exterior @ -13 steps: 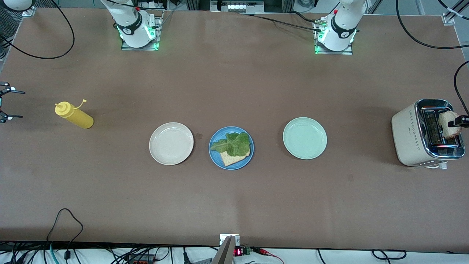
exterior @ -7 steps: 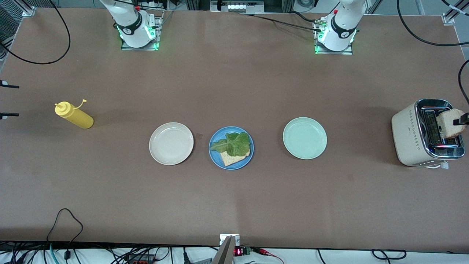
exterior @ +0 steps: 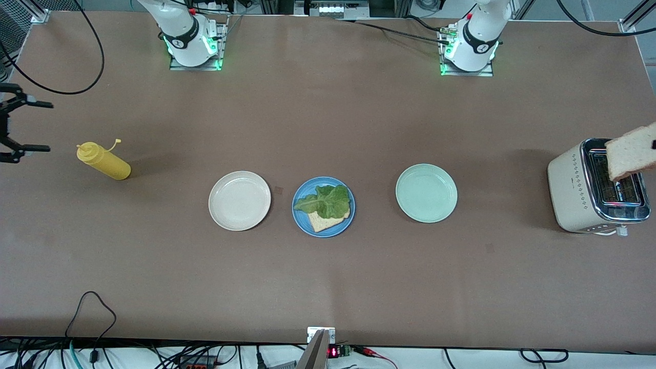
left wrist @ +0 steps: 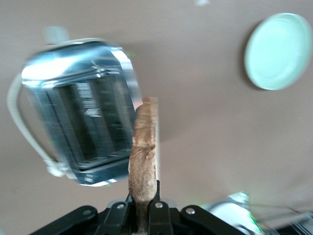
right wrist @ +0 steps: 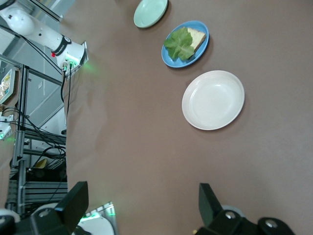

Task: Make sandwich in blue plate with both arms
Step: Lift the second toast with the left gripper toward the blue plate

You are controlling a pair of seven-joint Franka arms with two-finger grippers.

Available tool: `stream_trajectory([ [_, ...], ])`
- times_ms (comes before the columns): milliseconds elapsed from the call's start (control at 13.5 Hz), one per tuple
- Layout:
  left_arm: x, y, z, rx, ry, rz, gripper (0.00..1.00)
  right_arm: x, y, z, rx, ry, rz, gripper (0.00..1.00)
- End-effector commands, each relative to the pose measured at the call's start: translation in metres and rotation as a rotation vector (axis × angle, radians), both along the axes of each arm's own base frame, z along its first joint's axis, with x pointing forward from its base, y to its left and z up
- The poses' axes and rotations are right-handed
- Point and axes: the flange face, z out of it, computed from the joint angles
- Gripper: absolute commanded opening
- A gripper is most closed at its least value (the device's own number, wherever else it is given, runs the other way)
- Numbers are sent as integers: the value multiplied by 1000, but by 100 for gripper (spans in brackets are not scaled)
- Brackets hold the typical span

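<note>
Front view: blue plate mid-desk carries bread and lettuce. Left wrist view: left end effector grasps a slice, seemingly over the toaster. Right wrist view: right end effector hangs released

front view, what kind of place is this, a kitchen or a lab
Most likely a robotics lab set up as a mock kitchen: two arm bases bolted to a brown table, loose cables along its edges, and a toaster with plates laid out.
</note>
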Motion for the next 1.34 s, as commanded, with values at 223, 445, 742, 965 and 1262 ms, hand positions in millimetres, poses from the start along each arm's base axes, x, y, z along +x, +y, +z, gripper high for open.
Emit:
stream_trajectory([
  [223,38,-177,-21,-161,110,205,1,6,120,53,-325,73,-179,100],
  [445,45,-267,-46,-174,111,223,1,11,143,48,-521,55,-257,100],
  [742,29,-382,-80,-196,108,251,1,14,156,36,-759,33,-299,100],
  [965,25,-463,-113,-261,140,383,1,18,159,20,-816,85,-444,100],
  [1262,23,-536,-191,-307,118,458,1,18,152,-15,-860,187,-550,100],
])
